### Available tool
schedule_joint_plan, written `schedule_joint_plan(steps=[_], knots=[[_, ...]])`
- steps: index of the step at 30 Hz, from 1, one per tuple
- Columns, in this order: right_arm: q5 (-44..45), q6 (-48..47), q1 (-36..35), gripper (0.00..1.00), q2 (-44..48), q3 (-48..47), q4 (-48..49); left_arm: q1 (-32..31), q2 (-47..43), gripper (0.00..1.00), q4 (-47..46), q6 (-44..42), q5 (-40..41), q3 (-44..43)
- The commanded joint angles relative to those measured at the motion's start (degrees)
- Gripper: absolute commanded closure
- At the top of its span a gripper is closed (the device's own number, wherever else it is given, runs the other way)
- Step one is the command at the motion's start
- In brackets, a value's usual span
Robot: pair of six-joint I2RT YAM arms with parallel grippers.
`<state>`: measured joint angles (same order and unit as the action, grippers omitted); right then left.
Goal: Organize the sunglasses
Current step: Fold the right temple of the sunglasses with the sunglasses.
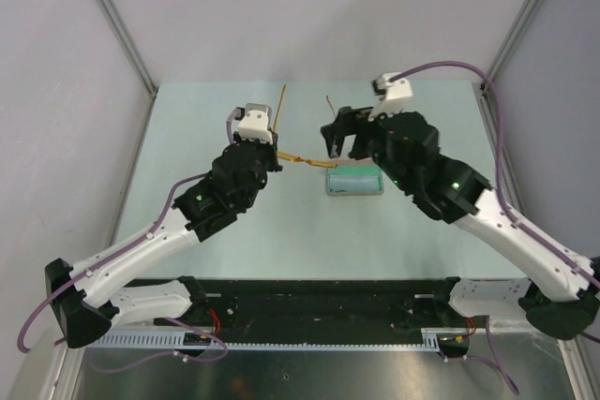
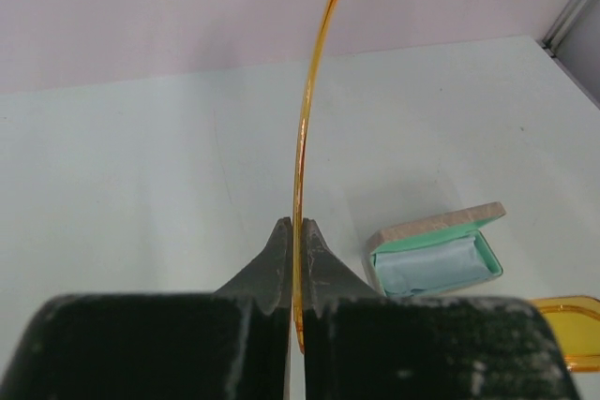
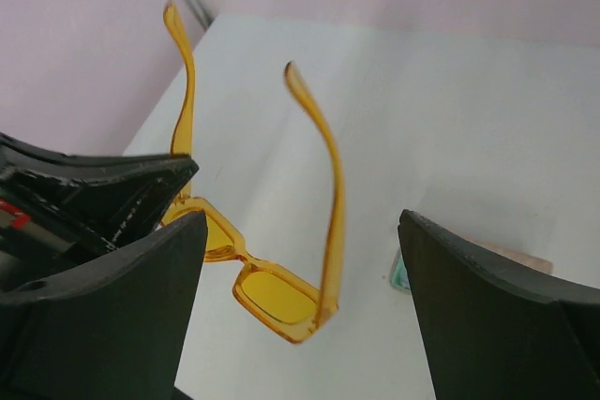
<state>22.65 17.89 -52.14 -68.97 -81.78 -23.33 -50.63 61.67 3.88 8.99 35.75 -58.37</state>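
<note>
My left gripper (image 2: 295, 228) is pinched tight on one thin arm of the sunglasses (image 3: 272, 292), which are between both grippers. My right gripper (image 3: 302, 231) stands wide, one finger on each side of the other arm, not touching. The table (image 1: 234, 241) is pale green and plain. An open case (image 2: 436, 255) lies to the right of the left gripper. Pale lilac walls (image 1: 281, 7) surround the table.

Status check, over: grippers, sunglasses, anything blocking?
Left gripper jaws shut on sunglasses temple. Right gripper jaws open near the other temple. Case open, cloth inside; no obstruction seen.
</note>
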Motion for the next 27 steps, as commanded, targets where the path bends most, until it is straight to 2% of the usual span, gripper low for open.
schedule_joint_plan(steps=[1,5,9,16,19,27], knots=[[7.4,0.2,1.2,0.14,6.7,-0.3,0.0,-0.3,0.0,1.0,-2.7,0.6,2.8,-0.5],[9.8,2.3,4.1,0.23,6.7,-0.3,-3.6,-0.3,-0.6,0.99,-2.7,0.6,2.1,-0.5],[7.6,3.5,7.8,0.34,2.3,-1.4,-4.6,-0.3,-0.9,1.0,-2.7,0.5,-0.6,-0.8],[4.2,1.4,10.0,0.61,-7.8,-6.0,-1.9,-0.3,-0.4,1.0,-2.7,0.1,-2.3,-1.7],[2.1,1.2,9.7,0.66,-10.2,-7.8,-1.9,-0.3,-0.1,0.99,-2.8,0.1,-2.3,-2.0],[2.4,0.2,4.2,0.65,-12.3,-8.4,-1.9,-0.3,0.6,1.0,-2.7,1.1,-1.9,-2.4]])
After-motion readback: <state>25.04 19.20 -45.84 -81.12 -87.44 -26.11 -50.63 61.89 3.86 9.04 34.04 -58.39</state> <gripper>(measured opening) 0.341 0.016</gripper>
